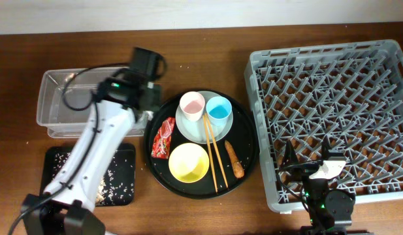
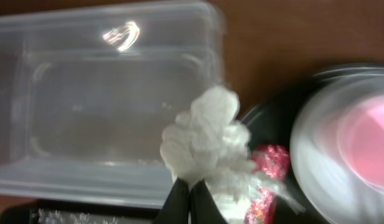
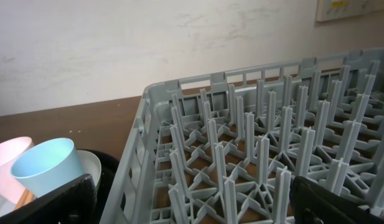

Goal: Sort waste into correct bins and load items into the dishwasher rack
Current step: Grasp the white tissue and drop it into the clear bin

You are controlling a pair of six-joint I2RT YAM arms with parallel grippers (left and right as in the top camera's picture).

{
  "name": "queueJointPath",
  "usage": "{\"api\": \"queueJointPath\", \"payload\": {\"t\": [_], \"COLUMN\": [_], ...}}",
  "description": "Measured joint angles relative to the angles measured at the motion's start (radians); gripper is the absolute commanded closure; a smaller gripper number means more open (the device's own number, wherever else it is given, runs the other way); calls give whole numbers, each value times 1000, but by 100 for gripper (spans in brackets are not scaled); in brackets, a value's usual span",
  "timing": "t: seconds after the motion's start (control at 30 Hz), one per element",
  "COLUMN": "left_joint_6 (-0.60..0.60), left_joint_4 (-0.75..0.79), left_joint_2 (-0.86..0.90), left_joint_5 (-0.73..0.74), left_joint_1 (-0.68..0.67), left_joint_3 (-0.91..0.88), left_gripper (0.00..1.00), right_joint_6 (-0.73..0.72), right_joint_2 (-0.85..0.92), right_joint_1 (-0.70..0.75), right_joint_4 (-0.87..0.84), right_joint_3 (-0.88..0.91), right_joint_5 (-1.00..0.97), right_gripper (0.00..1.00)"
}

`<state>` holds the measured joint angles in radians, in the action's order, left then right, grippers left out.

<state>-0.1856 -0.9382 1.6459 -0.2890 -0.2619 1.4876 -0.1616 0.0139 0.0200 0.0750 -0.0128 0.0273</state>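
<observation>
My left gripper [image 2: 190, 186] is shut on the crumpled white tissue [image 2: 207, 140], held between the clear tub [image 2: 86, 93] and the round tray's rim. From overhead that gripper [image 1: 149, 109] sits at the tub's [image 1: 57, 98] right end. A red wrapper [image 1: 164, 137], yellow bowl [image 1: 189, 162], two chopsticks [image 1: 214, 153] and a carrot-like stick [image 1: 234, 160] lie on the round tray. The pink cup [image 1: 192, 104] and blue cup [image 1: 219, 108] stand on the plate [image 1: 188, 125]. My right gripper [image 1: 309, 151] [image 3: 198, 205] stands open and empty over the grey rack's [image 1: 332, 98] front left corner.
The round black tray [image 1: 247, 143] lies between the tub and the rack. A shallow black rectangular tray [image 1: 116, 183] with white crumbs sits at the front left, partly under my left arm. The rack's upright pegs [image 3: 260, 143] rise just ahead of my right fingers.
</observation>
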Motion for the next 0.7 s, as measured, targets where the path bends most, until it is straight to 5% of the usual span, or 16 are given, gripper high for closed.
{"api": "queueJointPath", "payload": {"t": [0.07,0.1,0.17,0.2,0.33,0.47,0.53,0.7], "left_joint_6": [-21,-26,-37,-41,-45,-44,-44,-44], "left_joint_4": [75,99,142,145,147,146,139,13], "left_joint_2": [22,40,84,121,158,124,80,60], "left_joint_5": [-14,-20,-19,-5,39,125,155,184], "left_joint_1": [113,162,226,264,323,296,264,219], "left_joint_3": [0,0,0,0,1,10,22,37], "left_gripper": [99,86,13,5,17,16,30,30], "right_joint_6": [0,0,0,0,0,1,1,0], "right_joint_2": [0,0,0,0,0,0,0,0], "right_joint_1": [0,0,0,0,0,0,0,0], "right_joint_4": [0,0,0,0,0,0,0,0], "right_joint_3": [0,0,0,0,0,0,0,0], "right_joint_5": [0,0,0,0,0,0,0,0], "right_gripper": [2,2,2,2,2,2,2,2]}}
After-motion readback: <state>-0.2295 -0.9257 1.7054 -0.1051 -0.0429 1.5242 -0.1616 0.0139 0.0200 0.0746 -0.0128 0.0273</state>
